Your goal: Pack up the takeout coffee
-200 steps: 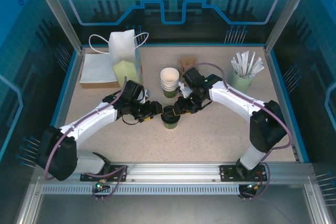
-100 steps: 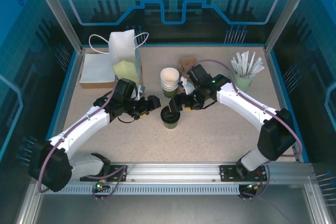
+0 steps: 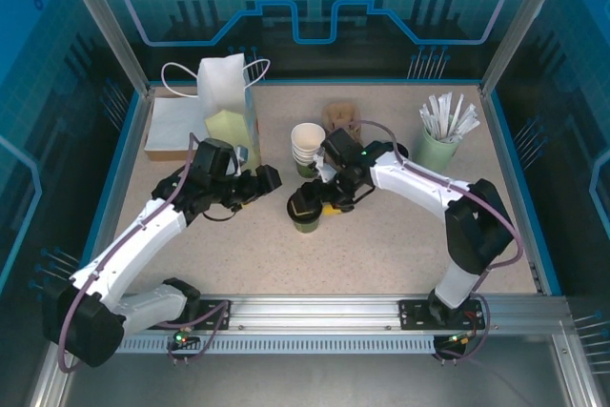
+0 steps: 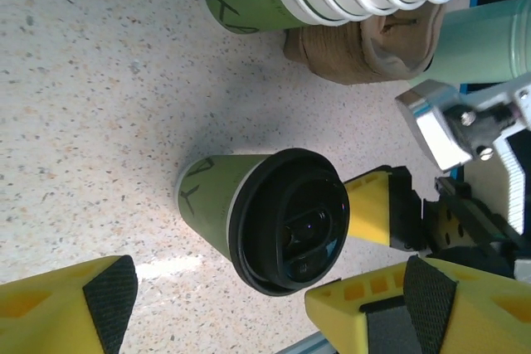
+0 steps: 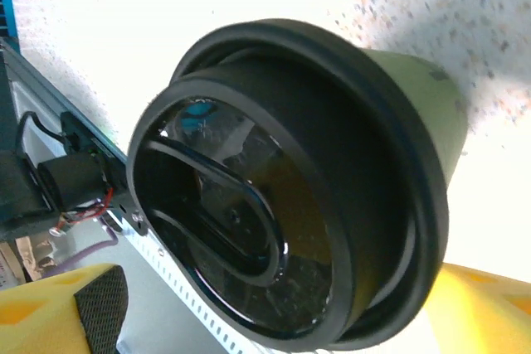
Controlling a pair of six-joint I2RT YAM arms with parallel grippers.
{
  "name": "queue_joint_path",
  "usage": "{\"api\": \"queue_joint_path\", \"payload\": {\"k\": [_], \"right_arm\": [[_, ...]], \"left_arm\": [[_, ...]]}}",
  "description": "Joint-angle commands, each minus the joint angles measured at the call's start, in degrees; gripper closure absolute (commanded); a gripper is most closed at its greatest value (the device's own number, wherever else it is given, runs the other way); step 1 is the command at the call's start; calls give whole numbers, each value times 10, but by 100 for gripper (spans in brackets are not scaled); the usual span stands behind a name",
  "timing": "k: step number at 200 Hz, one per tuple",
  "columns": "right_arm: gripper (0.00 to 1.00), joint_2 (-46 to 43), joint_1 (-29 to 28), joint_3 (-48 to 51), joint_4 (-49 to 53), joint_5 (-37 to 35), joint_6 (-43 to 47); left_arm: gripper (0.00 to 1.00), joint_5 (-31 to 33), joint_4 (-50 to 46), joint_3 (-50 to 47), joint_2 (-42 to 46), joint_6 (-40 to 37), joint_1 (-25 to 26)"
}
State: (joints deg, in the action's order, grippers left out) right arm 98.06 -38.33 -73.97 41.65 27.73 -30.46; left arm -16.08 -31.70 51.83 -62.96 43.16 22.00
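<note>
While coffee [image 3: 307, 217] stands lidded, straws [image 3: 448, 116] fill pale cup [image 3: 437, 151]

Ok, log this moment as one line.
cup: lidded, upright on table | left gripper: open, apart from cup | right gripper: open, at lid

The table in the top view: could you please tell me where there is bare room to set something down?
Bare: the near strip of table between the two arms, and the back strip between the white bag and the brown carrier. Crowded: the centre, where the lidded cup, the cup stack, the left gripper and the right gripper cluster.
</note>
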Motion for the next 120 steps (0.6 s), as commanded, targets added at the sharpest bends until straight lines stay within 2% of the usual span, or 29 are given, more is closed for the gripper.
{"api": "queue_joint_path", "payload": {"k": [1, 28, 66, 95, 120], "right_arm": [[7, 22, -8, -45, -15, 19, 11], [8, 53, -10, -85, -26, 30, 20], [9, 89, -11, -110, -81, 73, -4], [9, 94, -6, -137, -21, 13, 21], [9, 74, 5, -122, -18, -12, 25]], "left_arm": [[12, 23, -43, 15, 14, -16, -8], [12, 16, -48, 8, 12, -15, -14], [12, -29, -28, -22, 6, -1, -44], [12, -49, -8, -38, 1, 4, -56], [15, -58, -1, -38, -16, -1, -57]]}}
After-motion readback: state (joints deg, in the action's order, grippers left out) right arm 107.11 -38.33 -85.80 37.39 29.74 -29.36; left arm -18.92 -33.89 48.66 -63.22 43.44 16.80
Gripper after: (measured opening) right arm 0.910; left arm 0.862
